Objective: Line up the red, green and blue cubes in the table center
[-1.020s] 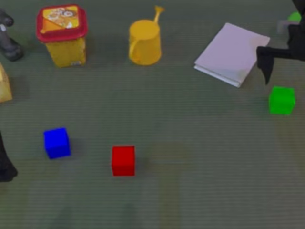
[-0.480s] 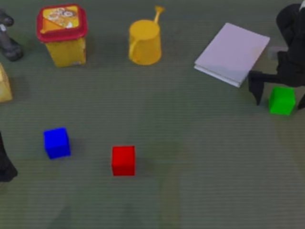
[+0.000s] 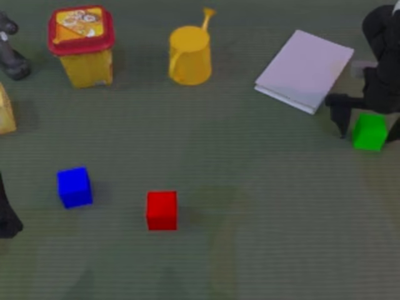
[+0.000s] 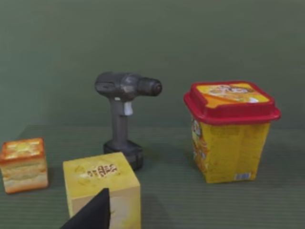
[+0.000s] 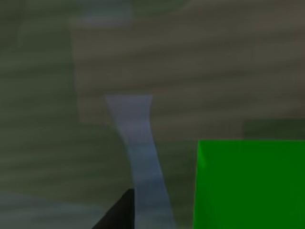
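The green cube point(image 3: 369, 131) sits at the table's far right, and its face fills the near corner of the right wrist view point(image 5: 250, 183). My right gripper point(image 3: 369, 127) is down over it and open, one finger on each side and a gap showing beside the cube. The red cube point(image 3: 162, 210) lies left of the table center point(image 3: 215, 187), and the blue cube point(image 3: 74, 186) lies further left. My left arm point(image 3: 6, 215) is parked at the left edge, its gripper open and holding nothing.
Along the back stand a yellow tub with a red lid point(image 3: 81, 44), a yellow watering can point(image 3: 189, 55) and a white book point(image 3: 304, 70) close to my right gripper. A drill point(image 4: 124, 114), a yellow box point(image 4: 102, 186) and an orange block point(image 4: 23, 164) stand at the left.
My right gripper came forward from beside the book and dropped over the green cube, and its fingers now straddle it. The cubes and the left arm have not moved.
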### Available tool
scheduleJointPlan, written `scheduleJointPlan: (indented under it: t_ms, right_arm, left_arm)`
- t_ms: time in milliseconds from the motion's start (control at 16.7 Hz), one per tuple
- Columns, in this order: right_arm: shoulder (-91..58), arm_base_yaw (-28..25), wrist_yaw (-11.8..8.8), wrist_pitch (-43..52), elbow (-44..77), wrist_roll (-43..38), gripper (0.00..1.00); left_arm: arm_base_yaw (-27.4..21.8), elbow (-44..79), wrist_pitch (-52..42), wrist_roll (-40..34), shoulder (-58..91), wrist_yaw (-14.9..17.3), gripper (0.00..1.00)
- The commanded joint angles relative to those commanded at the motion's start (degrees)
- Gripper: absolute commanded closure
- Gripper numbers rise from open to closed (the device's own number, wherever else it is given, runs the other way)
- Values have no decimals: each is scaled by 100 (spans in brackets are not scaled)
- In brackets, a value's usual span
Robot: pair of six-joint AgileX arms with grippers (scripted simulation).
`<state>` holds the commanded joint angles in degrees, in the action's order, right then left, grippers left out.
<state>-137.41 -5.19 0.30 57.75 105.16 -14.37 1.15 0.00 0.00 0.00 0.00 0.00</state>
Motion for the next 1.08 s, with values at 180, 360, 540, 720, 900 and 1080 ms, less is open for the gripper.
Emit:
scheduleJointPlan:
  t_ms: [180, 360, 540, 720, 900, 1080]
  right_arm:
    - [0, 0, 0, 0, 0, 0, 60]
    - [0, 0, 0, 0, 0, 0, 83]
    - [0, 0, 0, 0, 0, 0, 100]
    - [0, 0, 0, 0, 0, 0, 100]
    - [0, 0, 0, 0, 0, 0, 100]
    - [51, 14, 12, 33, 28, 3, 100]
  left_arm:
    - [0, 0, 0, 0, 0, 0, 0]
    - [0, 0, 0, 0, 0, 0, 0]
    - [0, 0, 0, 0, 0, 0, 0]
    - [0, 0, 0, 0, 0, 0, 0]
    - [0, 0, 0, 0, 0, 0, 0]
    - [0, 0, 0, 0, 0, 0, 0]
